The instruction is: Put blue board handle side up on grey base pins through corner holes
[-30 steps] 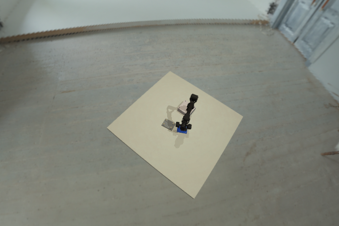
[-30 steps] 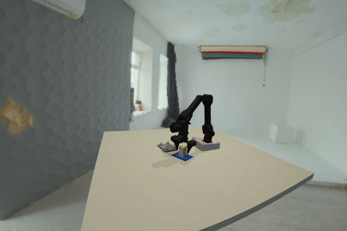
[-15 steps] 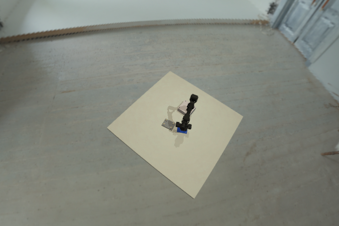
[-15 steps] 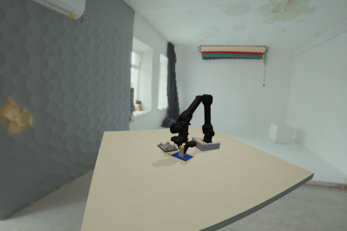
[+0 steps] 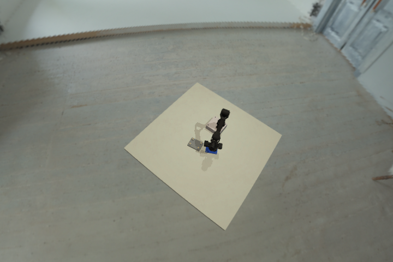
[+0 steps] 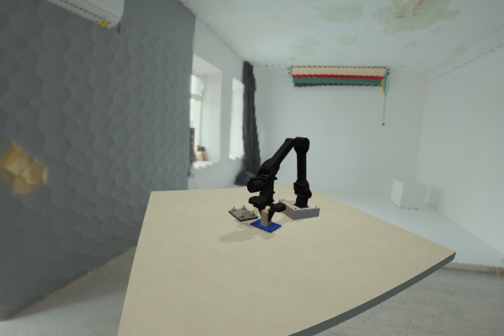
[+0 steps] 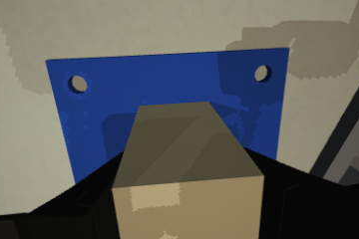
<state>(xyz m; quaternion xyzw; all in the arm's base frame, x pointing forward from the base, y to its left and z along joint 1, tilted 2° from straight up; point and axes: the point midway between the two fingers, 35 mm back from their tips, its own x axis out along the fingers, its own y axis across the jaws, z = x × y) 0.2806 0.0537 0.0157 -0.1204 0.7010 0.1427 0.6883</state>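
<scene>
The handle (image 6: 265,218) (image 7: 187,209) looks like smooth, pale matt wood. Beneath it, the board (image 6: 269,228) (image 7: 158,80) looks like smooth blue plastic; beside the board, the base's pins (image 5: 197,147) (image 6: 242,213) look like shiny gold metal.

Dark curtain (image 6: 250,122) beside window; striped blind (image 6: 339,77) high on wall.
</scene>
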